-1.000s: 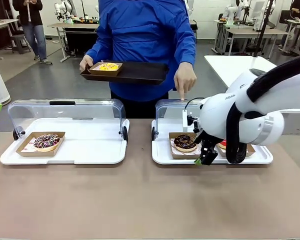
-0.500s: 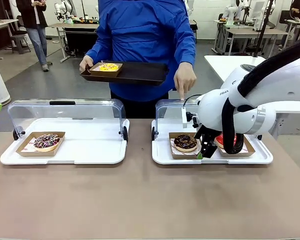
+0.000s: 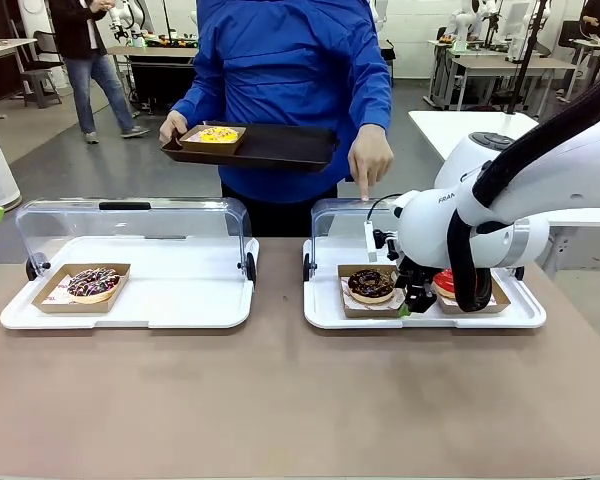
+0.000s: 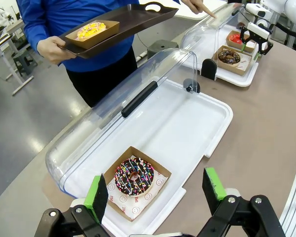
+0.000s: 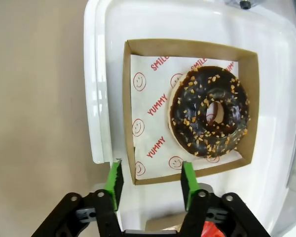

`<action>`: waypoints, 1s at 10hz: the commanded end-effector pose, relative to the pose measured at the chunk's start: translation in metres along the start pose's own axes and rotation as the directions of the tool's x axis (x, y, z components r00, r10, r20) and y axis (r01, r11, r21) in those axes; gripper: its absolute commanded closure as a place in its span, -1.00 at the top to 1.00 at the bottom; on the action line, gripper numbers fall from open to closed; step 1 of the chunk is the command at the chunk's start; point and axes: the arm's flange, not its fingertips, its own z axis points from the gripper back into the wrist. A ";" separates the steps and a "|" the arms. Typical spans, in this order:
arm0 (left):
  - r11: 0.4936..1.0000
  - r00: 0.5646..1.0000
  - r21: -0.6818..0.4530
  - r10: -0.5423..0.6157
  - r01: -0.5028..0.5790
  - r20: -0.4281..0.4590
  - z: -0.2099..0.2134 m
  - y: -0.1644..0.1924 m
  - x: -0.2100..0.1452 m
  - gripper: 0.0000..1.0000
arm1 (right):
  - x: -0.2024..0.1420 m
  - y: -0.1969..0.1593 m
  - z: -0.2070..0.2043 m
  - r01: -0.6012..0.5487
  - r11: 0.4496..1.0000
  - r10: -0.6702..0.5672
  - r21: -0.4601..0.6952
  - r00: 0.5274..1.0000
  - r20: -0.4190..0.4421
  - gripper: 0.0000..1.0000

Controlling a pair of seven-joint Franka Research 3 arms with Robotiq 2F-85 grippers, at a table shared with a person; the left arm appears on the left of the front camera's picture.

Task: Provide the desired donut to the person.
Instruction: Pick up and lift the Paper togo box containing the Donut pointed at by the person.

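A chocolate donut with nut bits point(image 5: 209, 114) lies in a cardboard tray point(image 5: 187, 45) in the right-hand display case point(image 3: 325, 310). My right gripper point(image 5: 150, 180) hangs over that tray's near wall, its green pads point(image 5: 114, 183) standing apart on either side of one corner. It sits just right of the donut point(image 3: 370, 284) in the front view. The person point(image 3: 290, 90) in blue points a finger point(image 3: 365, 192) down at this case and holds a dark tray point(image 3: 280, 148) with a yellow donut point(image 3: 217, 134). My left gripper point(image 4: 155, 195) is open high up, off to the left of a sprinkled donut point(image 4: 133, 177).
A red donut point(image 3: 445, 283) sits in its own box right of the chocolate one. Both cases have clear lids point(image 3: 130, 225) swung up toward the person. The left case point(image 3: 130, 312) holds the sprinkled donut point(image 3: 92, 282). Bare brown tabletop point(image 3: 280, 400) lies nearer me.
My right gripper has shifted from the case's front edge slightly farther in, alongside the chocolate donut's tray. The person keeps pointing. The left arm has not moved.
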 end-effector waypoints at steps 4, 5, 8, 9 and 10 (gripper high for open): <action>1.000 1.000 -0.002 0.005 -0.005 0.005 0.000 0.001 -0.001 1.00 | 0.007 -0.004 -0.011 -0.001 1.000 0.002 0.024 0.999 -0.053 -1.00; 1.000 1.000 -0.002 0.005 -0.005 0.005 0.000 0.001 -0.001 1.00 | 0.007 -0.004 -0.014 -0.002 0.999 0.004 0.032 0.998 -0.057 -1.00; 1.000 1.000 -0.002 0.005 -0.005 0.005 0.000 0.001 -0.001 1.00 | 0.006 -0.002 -0.012 -0.008 0.999 0.010 0.039 0.999 -0.052 -1.00; 1.000 1.000 -0.002 0.005 -0.005 0.005 0.000 0.001 -0.001 1.00 | 0.005 -0.001 -0.007 -0.013 0.999 0.015 0.042 0.999 -0.045 -1.00; 1.000 1.000 -0.002 0.005 -0.005 0.005 0.000 0.001 -0.001 1.00 | 0.004 0.002 0.000 -0.021 0.999 0.023 0.049 0.999 -0.035 -1.00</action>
